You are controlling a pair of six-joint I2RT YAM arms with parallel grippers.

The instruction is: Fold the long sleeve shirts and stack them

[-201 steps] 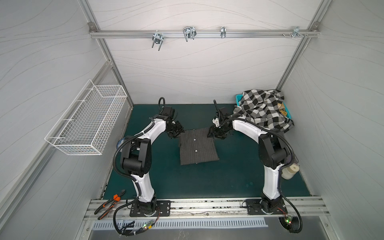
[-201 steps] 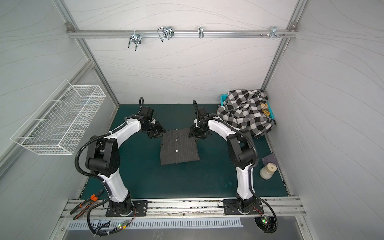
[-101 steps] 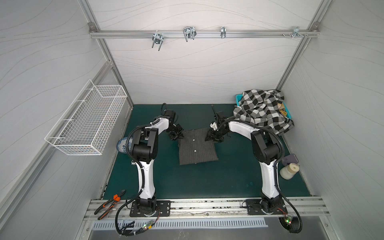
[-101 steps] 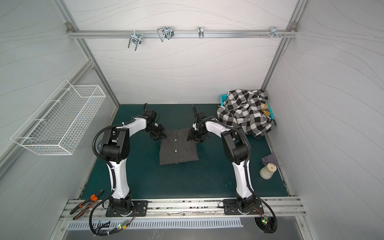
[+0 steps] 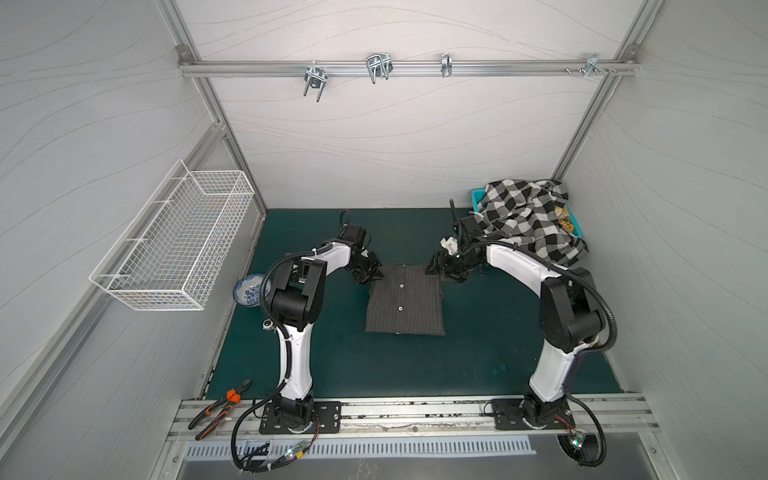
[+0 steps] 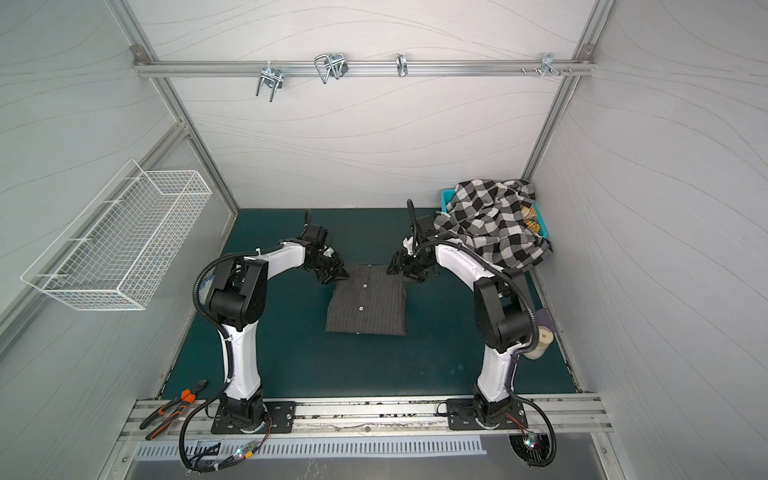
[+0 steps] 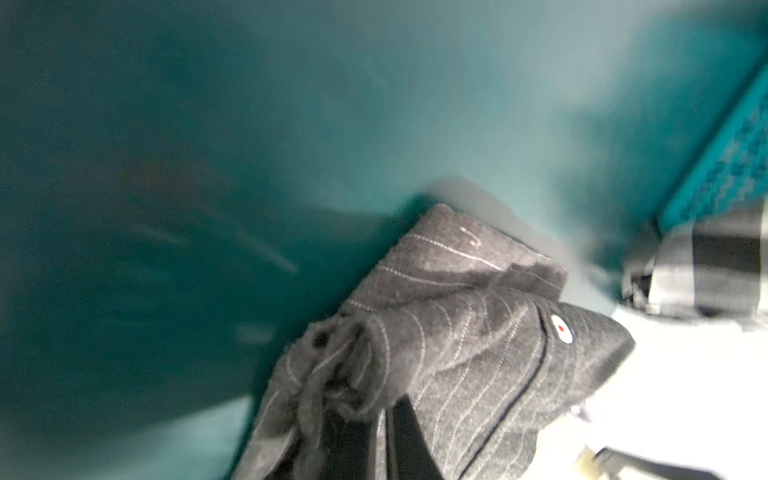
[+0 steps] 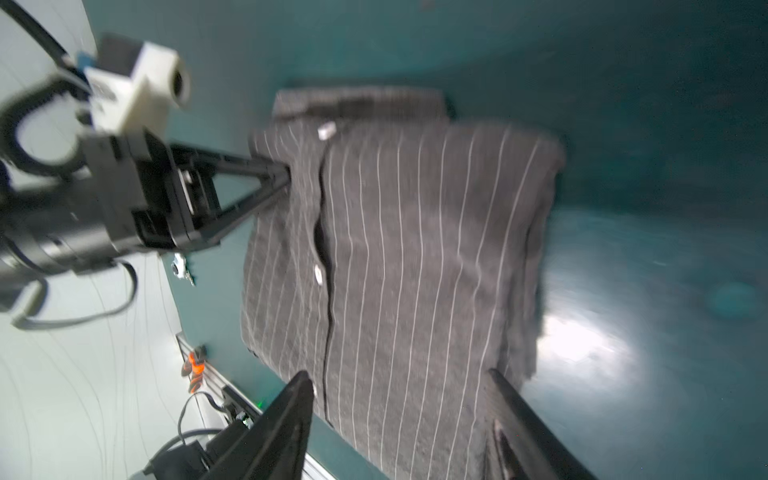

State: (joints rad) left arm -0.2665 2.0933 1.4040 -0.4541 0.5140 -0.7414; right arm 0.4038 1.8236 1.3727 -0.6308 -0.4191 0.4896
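The dark pinstriped shirt [image 5: 405, 303] [image 6: 368, 301] lies folded into a rectangle, buttons up, in the middle of the green mat. My left gripper [image 5: 371, 274] [image 6: 338, 275] is at its far left corner, shut on a bunch of that cloth [image 7: 457, 353]. In the right wrist view its fingertips [image 8: 284, 178] pinch the shirt's edge. My right gripper [image 5: 434, 270] [image 8: 399, 374] stands open at the far right corner, with its fingers wide on either side of the striped cloth [image 8: 415, 249]. The black-and-white checked shirt [image 5: 528, 220] [image 6: 490, 224] lies heaped over the teal basket [image 5: 478, 194].
A white wire basket [image 5: 178, 245] hangs on the left wall. A blue-and-white bowl [image 5: 251, 289] sits at the mat's left edge. Orange-handled pliers [image 5: 220, 407] lie by the front rail. A pale bottle [image 6: 540, 340] stands behind the right arm.
The left jaws have closed on the pinstriped shirt's far left corner. The right jaws have spread wider. The shirt has shifted a little to the right and toward the front.
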